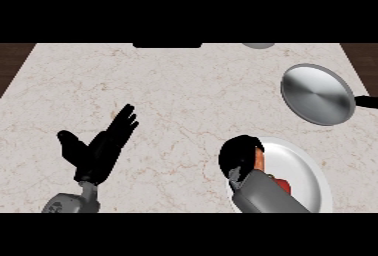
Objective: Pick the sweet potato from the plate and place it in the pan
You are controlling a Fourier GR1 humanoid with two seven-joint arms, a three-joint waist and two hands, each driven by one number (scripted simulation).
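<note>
A white plate [306, 165] lies at the lower right of the counter. On it rests an orange sweet potato [261, 157], mostly hidden under my right hand [240, 155], whose fingers curl down over it at the plate's left rim. A red bit [283, 184] shows beside the forearm on the plate. The grey pan [317, 94] sits further back at the right, its black handle [366, 101] pointing right; nothing lies in it. My left hand [100, 147] is open at the lower left, fingers straight and pointing up-right, holding nothing.
A dark object [167, 45] sits at the counter's far edge in the middle, and a grey round thing [258, 45] is partly seen further right. Dark wood floor [15, 62] shows past the counter's left and right edges.
</note>
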